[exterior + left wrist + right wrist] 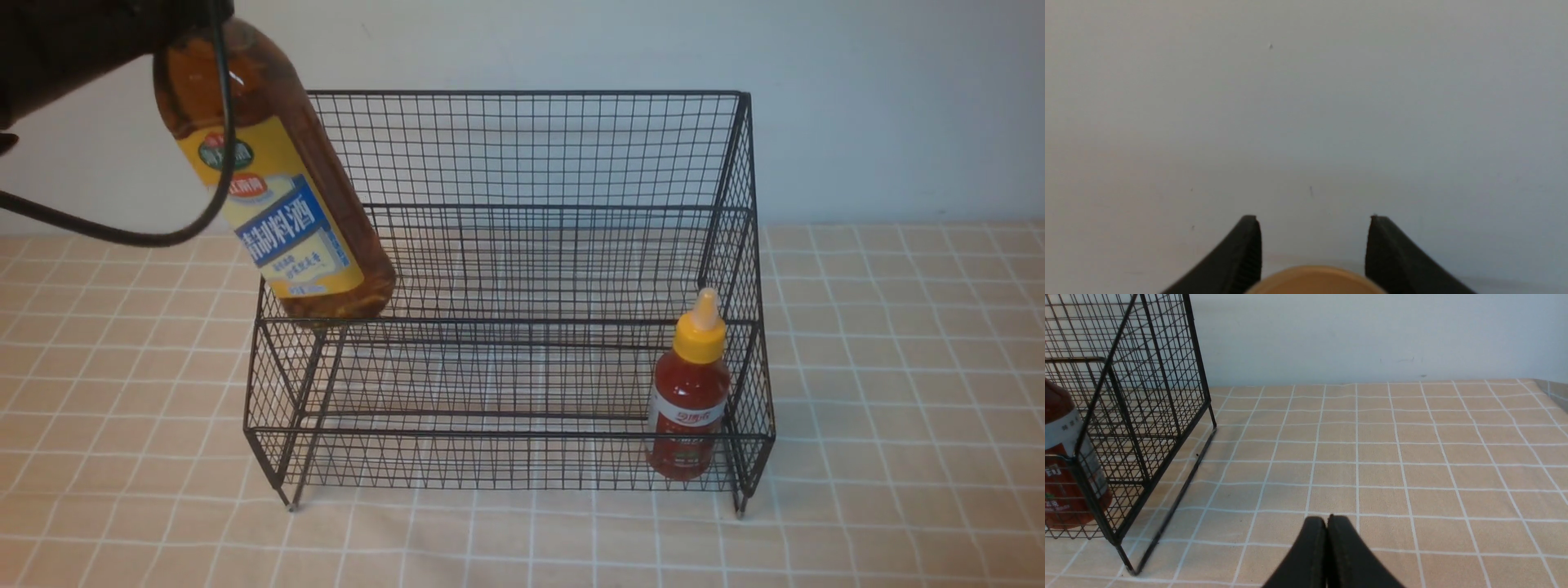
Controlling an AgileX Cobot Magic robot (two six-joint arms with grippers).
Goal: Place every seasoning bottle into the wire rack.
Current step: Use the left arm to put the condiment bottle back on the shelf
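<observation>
Left gripper [1312, 249]: gripping amber bottle [273, 180], tilted, upper left of front frame, base overlapping the wire rack [506, 321]; contact with rack unclear. Red sauce bottle [688, 408]: in rack's front lower tier, lower right of front frame. Right gripper [1329, 555]: fingertips together, nothing between.

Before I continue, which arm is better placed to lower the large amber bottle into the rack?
Probably the left. Its end effector grips the large amber glass-like bottle, tilted at the left side of the black wire rack. The right end effector is shut, holding nothing.
</observation>
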